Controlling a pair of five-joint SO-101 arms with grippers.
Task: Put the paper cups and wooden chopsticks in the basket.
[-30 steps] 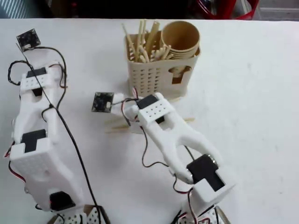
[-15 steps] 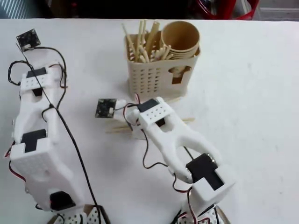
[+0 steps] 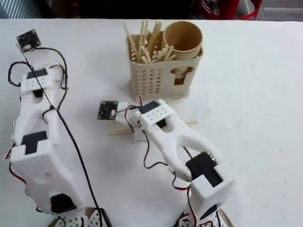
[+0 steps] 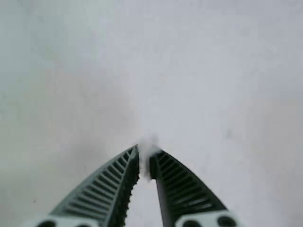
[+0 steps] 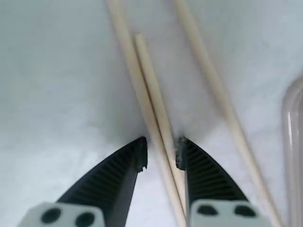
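Your right pincer [image 5: 161, 144] straddles two loose chopsticks [image 5: 142, 94] lying on the counter [image 3: 255, 94].
Its fingers are narrowly spread around the pair, with a third chopstick [image 5: 208, 75] just beside. Since a second ago that wrist has slid back from the basket [image 3: 161, 78]. Your left pincer [image 4: 144, 158] is pressed together over the counter, unmoved. Farther off, the basket holds stacked paper cups [image 3: 182, 38] and upright sticks.

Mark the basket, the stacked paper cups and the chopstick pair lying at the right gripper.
basket [image 3: 158, 78]: high view, perforated front wall.
paper cups [image 3: 182, 38]: high view, inside wall of the top cup.
chopstick pair [image 5: 157, 101]: right wrist view, shaft of the stick whose tip shows.
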